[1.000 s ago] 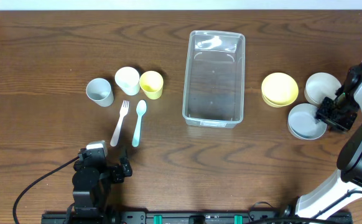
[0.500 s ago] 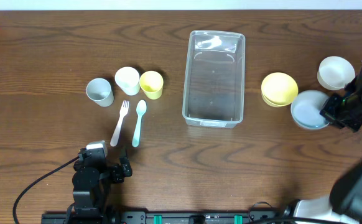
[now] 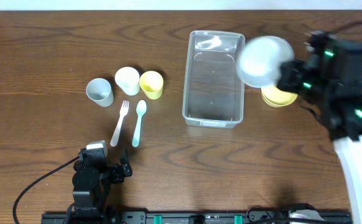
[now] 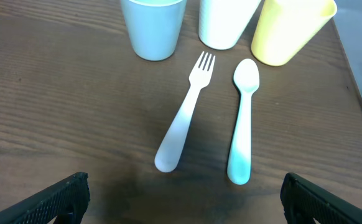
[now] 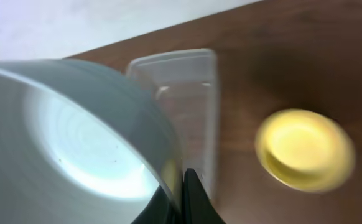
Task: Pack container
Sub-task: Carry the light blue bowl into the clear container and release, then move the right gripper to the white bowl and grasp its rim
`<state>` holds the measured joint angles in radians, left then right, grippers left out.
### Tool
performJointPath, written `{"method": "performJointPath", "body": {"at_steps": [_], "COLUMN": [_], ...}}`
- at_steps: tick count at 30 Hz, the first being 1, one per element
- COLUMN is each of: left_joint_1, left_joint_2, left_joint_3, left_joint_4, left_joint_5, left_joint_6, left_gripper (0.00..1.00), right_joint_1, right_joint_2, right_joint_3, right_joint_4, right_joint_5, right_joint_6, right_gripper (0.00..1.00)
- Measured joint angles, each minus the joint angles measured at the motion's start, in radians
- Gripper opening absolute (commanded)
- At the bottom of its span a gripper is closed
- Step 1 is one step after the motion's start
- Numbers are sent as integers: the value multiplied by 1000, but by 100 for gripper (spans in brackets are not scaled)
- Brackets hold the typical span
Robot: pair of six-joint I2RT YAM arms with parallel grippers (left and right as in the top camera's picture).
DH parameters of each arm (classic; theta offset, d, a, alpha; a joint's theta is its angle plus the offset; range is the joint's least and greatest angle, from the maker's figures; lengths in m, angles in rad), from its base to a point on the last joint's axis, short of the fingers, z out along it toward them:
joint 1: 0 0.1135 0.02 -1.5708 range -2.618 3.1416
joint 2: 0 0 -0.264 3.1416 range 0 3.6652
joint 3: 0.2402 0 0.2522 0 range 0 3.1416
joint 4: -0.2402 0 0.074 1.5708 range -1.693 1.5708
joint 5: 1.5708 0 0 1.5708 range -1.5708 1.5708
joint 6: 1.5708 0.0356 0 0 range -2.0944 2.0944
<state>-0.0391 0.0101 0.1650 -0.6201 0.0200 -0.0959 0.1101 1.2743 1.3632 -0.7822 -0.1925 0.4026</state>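
While your right gripper point(image 5: 180, 191) pinches the rim of one pale bowl point(image 3: 263, 61) over the container's right edge, the container point(image 3: 186, 81) sits mid-table. One yellow bowl point(image 3: 280, 98) lies just beside it on the right. Well to its left are three cups, a grey cup point(image 3: 99, 91), a white cup point(image 3: 127, 80) and a yellow cup point(image 3: 151, 84), plus one fork point(image 3: 119, 122) and one spoon point(image 3: 138, 122). Your left gripper point(image 4: 181, 199) hovers with its jaws spread.

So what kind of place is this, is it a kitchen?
Probably not a kitchen, more likely a robot practice set-up. Plastic cups, a fork and a spoon are laid out neatly on a wooden table beside a clear container, and a robot arm holds a bowl.
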Motion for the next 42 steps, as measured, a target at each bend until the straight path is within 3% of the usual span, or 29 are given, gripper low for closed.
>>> {"method": "performJointPath", "body": {"at_steps": [6,12,17,22,29,37,42], "left_joint_1": [0,0,0,0,0,0,0], "left_joint_2": [0,0,0,0,0,0,0], "left_joint_3": [0,0,0,0,0,0,0], "left_joint_4": [0,0,0,0,0,0,0], "left_joint_5": [0,0,0,0,0,0,0], "left_joint_6": [0,0,0,0,0,0,0], "left_gripper": [98,98,98,98,98,98,98], "right_joint_1": [88,101,101,101,101,39,-154], "right_joint_2": [347,712,839,864,863,718,549], "right_joint_3": [77,325,448,463,473,476,511], "right_joint_4": [125,66,19,-12,-55,-80,-172], "right_joint_5": [-2,-53,-61,-53,-66,-119,-81], "right_joint_6": [71,103,114,128,80,-6,-21], "right_gripper": [1,1,1,4,47,56,56]}}
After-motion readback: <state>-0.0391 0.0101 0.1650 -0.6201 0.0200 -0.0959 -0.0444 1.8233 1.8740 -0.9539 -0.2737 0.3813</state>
